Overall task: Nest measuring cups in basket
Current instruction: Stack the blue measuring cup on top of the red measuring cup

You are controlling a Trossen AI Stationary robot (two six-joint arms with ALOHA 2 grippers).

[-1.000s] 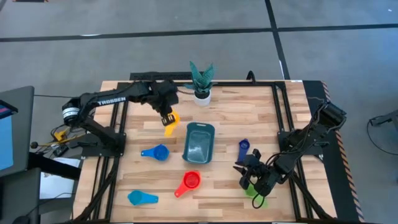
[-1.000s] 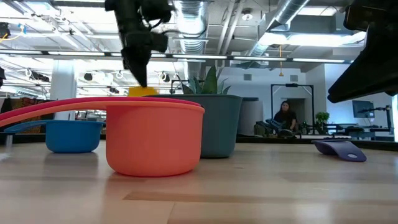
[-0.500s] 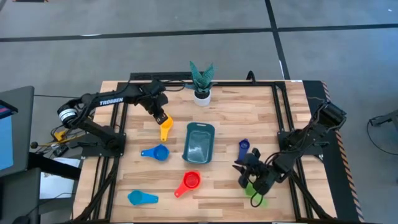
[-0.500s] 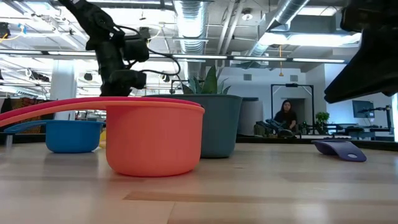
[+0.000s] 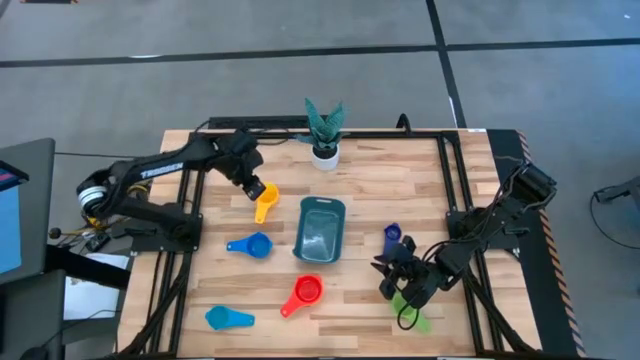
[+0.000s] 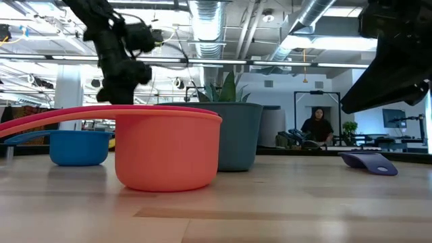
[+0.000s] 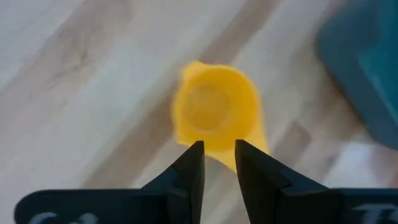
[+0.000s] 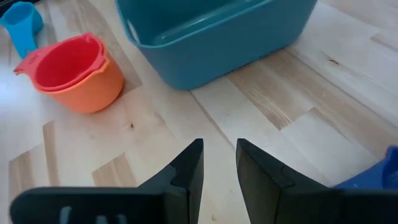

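As the left gripper (image 5: pixel 254 190) hovered slightly parted and empty above the yellow cup (image 5: pixel 264 206) lying on the bench (image 5: pixel 360 170) just beside the teal basket (image 5: pixel 320 229), we saw the right gripper (image 5: pixel 398 283), fingers narrowly apart and holding nothing, near the green cup (image 5: pixel 413 316).

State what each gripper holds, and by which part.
Nothing is held. The left gripper stands open above the small yellow plastic measuring cup's handle; the right gripper is empty.
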